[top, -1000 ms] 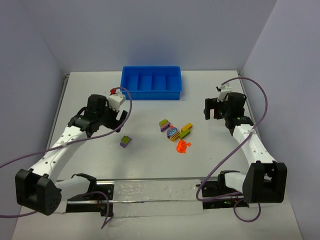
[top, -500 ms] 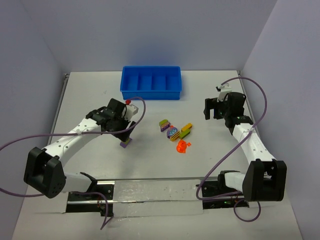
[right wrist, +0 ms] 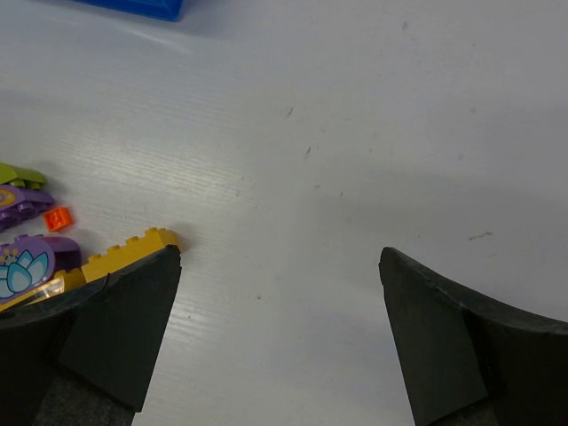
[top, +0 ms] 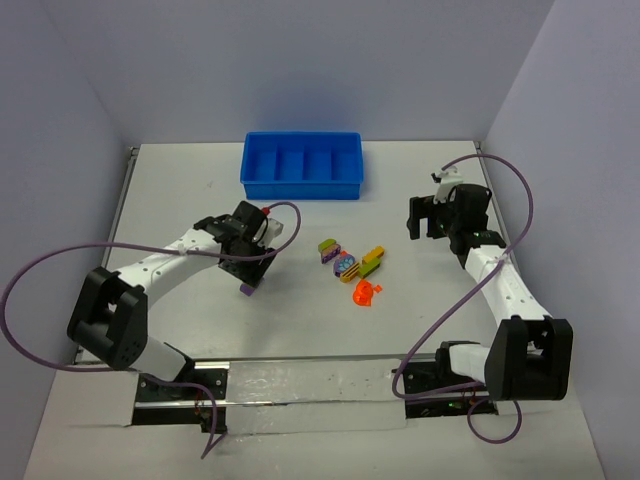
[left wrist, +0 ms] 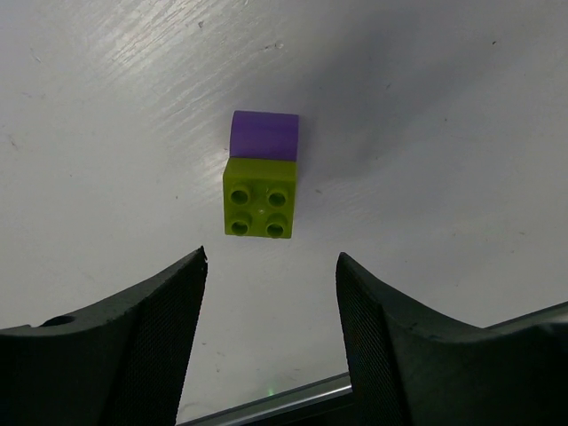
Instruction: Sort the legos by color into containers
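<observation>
Left jaws swung above the green-purple brick (left wrist: pixel 259 176), purple end pointing away; they gape partway, the right pair wide.

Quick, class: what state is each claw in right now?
Left claw: open, empty, over the green-purple brick.
Right claw: open, empty.

Lime-green brick (left wrist: pixel 258 205) and purple brick (left wrist: pixel 264 135) lie on the white worktop (left wrist: pixel 426 133); the bin (top: pixel 302 190) is bright blue; a purple piece (right wrist: pixel 27 259) shows pale-blue petals.
</observation>
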`<state>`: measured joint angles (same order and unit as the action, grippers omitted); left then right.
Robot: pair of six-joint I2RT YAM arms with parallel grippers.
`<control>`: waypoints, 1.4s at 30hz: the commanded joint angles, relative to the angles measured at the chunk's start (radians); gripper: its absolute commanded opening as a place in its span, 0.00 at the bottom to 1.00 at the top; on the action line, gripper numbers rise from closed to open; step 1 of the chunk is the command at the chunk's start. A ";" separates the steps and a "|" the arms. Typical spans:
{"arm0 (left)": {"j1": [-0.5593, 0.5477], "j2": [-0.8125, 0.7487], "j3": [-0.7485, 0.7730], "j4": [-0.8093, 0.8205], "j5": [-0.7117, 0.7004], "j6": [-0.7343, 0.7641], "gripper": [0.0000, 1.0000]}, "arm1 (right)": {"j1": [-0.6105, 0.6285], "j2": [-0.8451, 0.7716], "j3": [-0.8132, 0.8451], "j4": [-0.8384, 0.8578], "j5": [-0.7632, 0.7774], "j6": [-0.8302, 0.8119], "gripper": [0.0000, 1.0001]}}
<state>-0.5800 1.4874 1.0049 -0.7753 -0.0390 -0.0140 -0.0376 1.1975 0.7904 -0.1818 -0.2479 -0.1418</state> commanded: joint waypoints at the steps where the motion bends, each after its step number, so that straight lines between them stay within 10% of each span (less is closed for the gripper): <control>1: -0.006 0.035 0.059 0.030 -0.020 -0.035 0.64 | -0.007 -0.001 0.052 0.002 -0.016 0.005 1.00; 37: 0.039 0.176 0.103 0.026 0.030 -0.035 0.52 | -0.007 -0.005 0.050 0.008 -0.012 -0.004 1.00; 42: 0.040 0.143 0.104 0.031 0.028 -0.035 0.33 | -0.007 -0.010 0.049 0.009 -0.014 -0.002 1.00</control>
<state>-0.5465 1.6639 1.0661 -0.7661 -0.0235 -0.0419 -0.0376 1.2003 0.7929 -0.1818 -0.2557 -0.1429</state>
